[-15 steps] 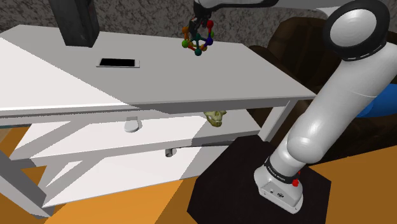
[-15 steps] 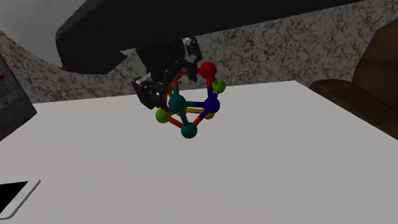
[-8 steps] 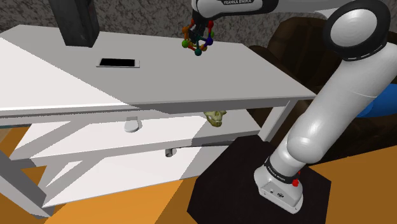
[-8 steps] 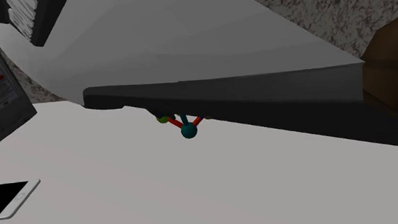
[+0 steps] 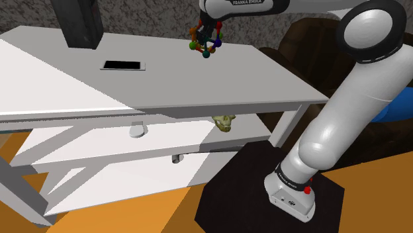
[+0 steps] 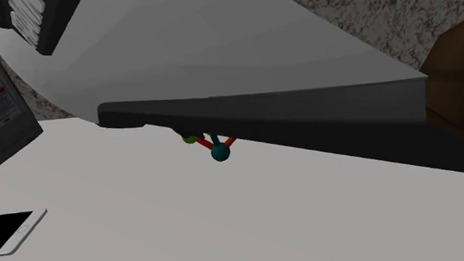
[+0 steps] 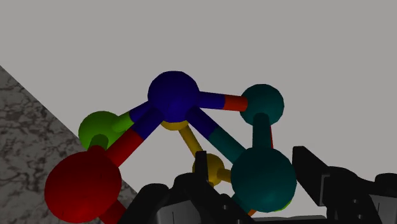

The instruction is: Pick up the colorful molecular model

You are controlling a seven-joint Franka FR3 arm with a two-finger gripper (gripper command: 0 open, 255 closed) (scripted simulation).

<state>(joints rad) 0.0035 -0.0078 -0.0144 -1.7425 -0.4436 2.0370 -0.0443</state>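
I see my gripper (image 7: pixel 249 202) open around part of the colorful molecular model (image 5: pixel 206 44), a cluster of balls and rods, near the far edge of the tabletop (image 5: pixel 198 83).

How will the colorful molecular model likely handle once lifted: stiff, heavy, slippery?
Probably stiff: the molecular model is straight rods joining balls. Likely light, being mostly open frame. Its round balls might pivot or slip in the gripper once it closes.
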